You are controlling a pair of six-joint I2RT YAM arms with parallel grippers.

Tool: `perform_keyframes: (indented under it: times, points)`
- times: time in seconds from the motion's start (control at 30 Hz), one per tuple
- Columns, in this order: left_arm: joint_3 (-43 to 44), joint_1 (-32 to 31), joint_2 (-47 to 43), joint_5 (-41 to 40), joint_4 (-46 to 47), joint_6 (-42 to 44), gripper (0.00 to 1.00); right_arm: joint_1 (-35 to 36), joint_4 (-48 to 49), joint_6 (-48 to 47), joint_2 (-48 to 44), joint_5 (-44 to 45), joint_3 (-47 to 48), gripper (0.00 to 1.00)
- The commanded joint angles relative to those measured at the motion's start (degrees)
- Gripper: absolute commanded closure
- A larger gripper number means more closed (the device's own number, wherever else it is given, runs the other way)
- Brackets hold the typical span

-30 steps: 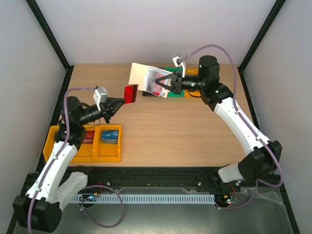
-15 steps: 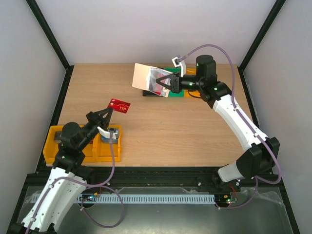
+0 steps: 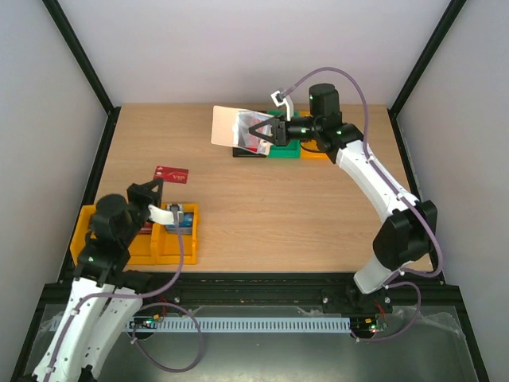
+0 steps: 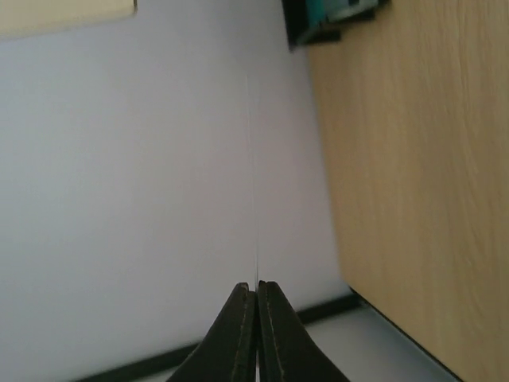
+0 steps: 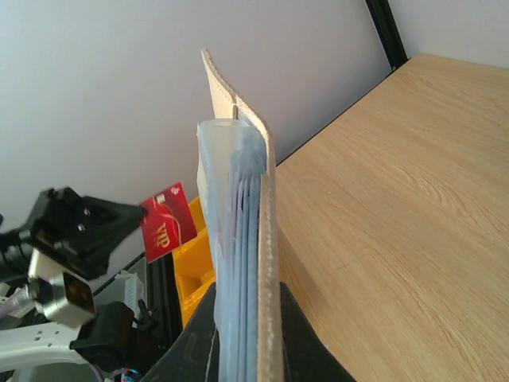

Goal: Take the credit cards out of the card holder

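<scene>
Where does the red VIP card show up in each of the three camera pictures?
Top external: the red VIP card is left of centre, held by the left gripper.
Left wrist: edge-on, a thin vertical line above the shut fingertips.
Right wrist: left of middle, beside the card holder.
Shared landmark: the wooden tabletop.

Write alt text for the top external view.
The left gripper holds a red card up over the wooden table, just beyond the yellow bins at the near left edge. Near the table's back edge, the right gripper holds the opened cream card holder in the air.
</scene>
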Motion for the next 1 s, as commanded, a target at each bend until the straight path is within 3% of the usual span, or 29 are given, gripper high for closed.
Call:
perform_keyframes:
  times: [0.0,0.07,0.2,0.27,0.3,0.37,0.57,0.87,0.97]
  points:
    - [11.50,7.15,6.33,-4.55,-23.44,-11.35,0.98,-1.48,1.89,-0.79,3.11,-5.12,3.55,0.98]
    - [15.14,15.81,9.51,0.61,-34.49,-8.77,0.98,-1.96,4.33,1.04,4.56,-6.60,5.05,0.98]
    - [22.17,34.02,18.88,8.50,-44.13,-1.95,0.98,-2.96,11.19,7.75,6.51,-9.25,4.42,0.98]
    - [27.69,47.07,26.47,14.84,-51.29,9.44,0.98,-3.58,14.05,10.50,6.76,-11.07,4.05,0.98]
    - [29.65,54.22,28.61,17.35,-55.21,19.50,0.98,-3.84,15.41,11.62,6.67,-11.51,4.04,0.98]
    - [29.94,63.66,31.20,20.14,-57.87,34.67,0.98,-4.12,16.67,12.09,6.29,-11.83,2.47,0.98]
    - [21.66,63.85,32.61,25.16,-46.84,42.46,0.98,-4.78,15.33,9.79,4.34,-11.58,0.67,0.98]
    - [19.32,52.86,32.33,28.51,-40.33,33.19,0.98,-4.79,12.34,6.48,2.90,-10.35,-0.64,0.98]
    - [16.28,50.96,32.54,27.02,-38.23,35.90,0.98,-4.81,11.24,5.53,3.18,-10.39,-0.30,0.98]
